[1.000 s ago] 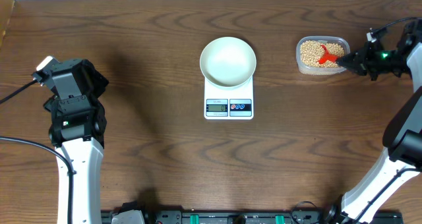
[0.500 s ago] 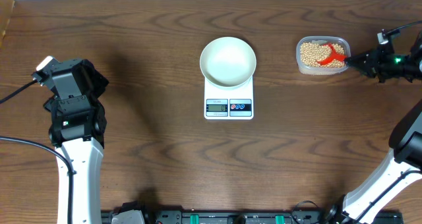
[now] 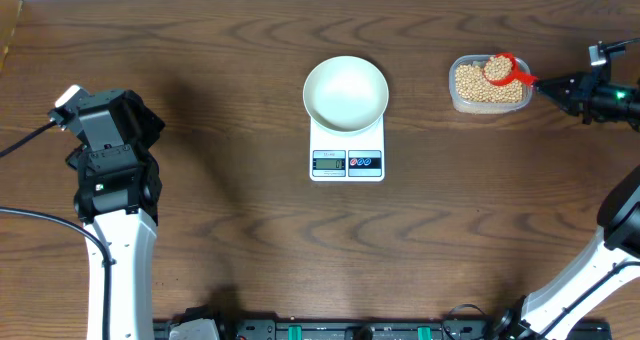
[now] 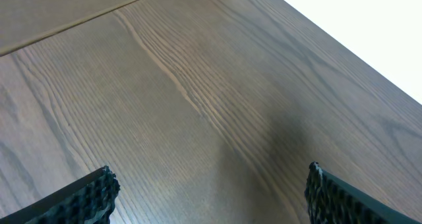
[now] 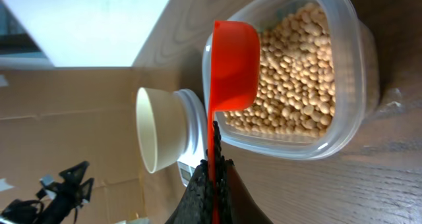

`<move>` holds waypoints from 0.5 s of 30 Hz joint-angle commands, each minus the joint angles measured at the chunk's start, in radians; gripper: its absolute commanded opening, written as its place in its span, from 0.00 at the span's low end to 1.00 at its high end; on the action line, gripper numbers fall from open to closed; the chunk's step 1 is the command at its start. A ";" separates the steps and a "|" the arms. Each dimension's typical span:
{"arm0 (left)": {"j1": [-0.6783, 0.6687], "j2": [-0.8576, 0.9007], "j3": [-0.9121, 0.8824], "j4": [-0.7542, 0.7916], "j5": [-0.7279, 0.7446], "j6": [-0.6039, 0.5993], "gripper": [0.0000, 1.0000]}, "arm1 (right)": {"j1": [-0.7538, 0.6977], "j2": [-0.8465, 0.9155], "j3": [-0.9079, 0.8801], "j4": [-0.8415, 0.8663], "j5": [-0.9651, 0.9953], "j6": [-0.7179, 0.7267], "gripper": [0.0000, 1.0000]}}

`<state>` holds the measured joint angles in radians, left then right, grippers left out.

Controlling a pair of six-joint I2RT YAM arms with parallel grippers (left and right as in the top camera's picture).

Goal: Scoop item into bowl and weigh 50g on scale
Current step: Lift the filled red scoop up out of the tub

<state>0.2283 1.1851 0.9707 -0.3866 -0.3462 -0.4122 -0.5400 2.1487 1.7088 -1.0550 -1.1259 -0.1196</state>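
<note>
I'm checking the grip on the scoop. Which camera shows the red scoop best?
The right wrist view: the red scoop looms large, its handle pinched in the right gripper's jaws, its cup above the clear tub of beans. Overhead shows it small, seemingly holding beans. The left wrist view shows only the table.

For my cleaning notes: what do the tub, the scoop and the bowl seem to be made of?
The tub looks like clear plastic: the beans show through its glossy wall. The scoop looks like moulded red plastic, smooth and slightly shiny. The bowl is plain white and smooth; ceramic or plastic, I cannot tell.
</note>
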 commanded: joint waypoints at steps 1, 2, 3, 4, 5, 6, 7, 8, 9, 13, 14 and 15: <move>0.004 0.006 0.000 -0.002 -0.014 -0.001 0.93 | -0.009 0.011 -0.005 -0.001 -0.120 -0.037 0.01; 0.004 0.006 0.000 -0.002 -0.014 -0.001 0.93 | -0.009 0.011 -0.005 0.000 -0.134 -0.040 0.01; 0.004 0.006 0.000 -0.002 -0.014 -0.002 0.93 | -0.009 0.011 -0.005 0.000 -0.146 -0.042 0.01; 0.004 0.006 0.000 -0.002 -0.014 -0.001 0.93 | -0.009 0.011 -0.005 0.000 -0.161 -0.044 0.01; 0.004 0.006 0.000 -0.002 -0.014 -0.001 0.93 | -0.009 0.011 -0.005 0.000 -0.177 -0.047 0.01; 0.004 0.006 0.000 -0.002 -0.014 -0.001 0.93 | -0.009 0.011 -0.005 0.001 -0.191 -0.047 0.01; 0.004 0.006 0.000 -0.002 -0.014 -0.001 0.93 | -0.009 0.011 -0.005 0.004 -0.206 -0.047 0.01; 0.004 0.006 0.000 -0.002 -0.014 -0.001 0.93 | -0.009 0.011 -0.005 0.008 -0.223 -0.047 0.01; 0.004 0.006 0.000 -0.002 -0.014 -0.002 0.93 | -0.008 0.011 -0.005 0.013 -0.248 -0.047 0.01; 0.004 0.006 0.000 -0.002 -0.014 -0.001 0.93 | -0.006 0.011 -0.005 0.024 -0.324 -0.047 0.01; 0.004 0.006 0.000 -0.002 -0.014 -0.001 0.93 | -0.005 0.011 -0.005 0.024 -0.335 -0.047 0.01; 0.004 0.006 0.000 -0.002 -0.014 -0.001 0.93 | -0.001 0.011 -0.005 0.023 -0.348 -0.047 0.01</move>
<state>0.2283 1.1851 0.9707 -0.3862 -0.3462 -0.4122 -0.5449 2.1487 1.7077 -1.0332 -1.3472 -0.1436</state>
